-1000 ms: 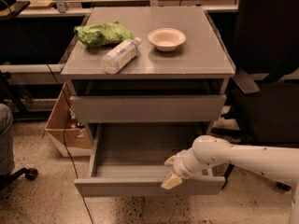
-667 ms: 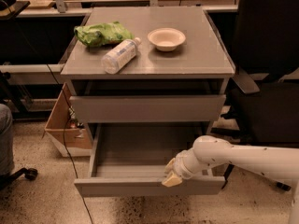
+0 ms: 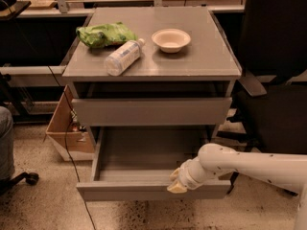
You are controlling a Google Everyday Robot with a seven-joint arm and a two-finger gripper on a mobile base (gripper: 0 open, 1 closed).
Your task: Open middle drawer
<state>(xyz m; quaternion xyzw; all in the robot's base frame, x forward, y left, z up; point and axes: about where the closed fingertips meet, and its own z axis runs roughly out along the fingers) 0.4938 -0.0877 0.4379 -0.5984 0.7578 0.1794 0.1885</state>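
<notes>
At the near edge of the scene, the robot's gripper (image 3: 178,183) sits on the top lip of the middle drawer (image 3: 124,191), right of centre on its front panel, with the white arm (image 3: 254,164) reaching in from the right. The jaws are closed at the lip. The drawer stands well out from the cabinet, its bare grey box interior exposed, so the pull appears to be in its closing stage and the task looks close to done. The next move probably calls for little more than a short straight draw toward the camera if any travel remains, then a clean release upward and away from the panel without nudging it back in. Above, another grey drawer front (image 3: 151,111) sits closed. On the cabinet top (image 3: 211,56) lie a plastic bottle (image 3: 122,57) on its side, a green bag (image 3: 103,34) just behind it and a pale bowl (image 3: 171,39). A cardboard box (image 3: 64,123) stands at the left, a black chair (image 3: 276,109) at the right.
</notes>
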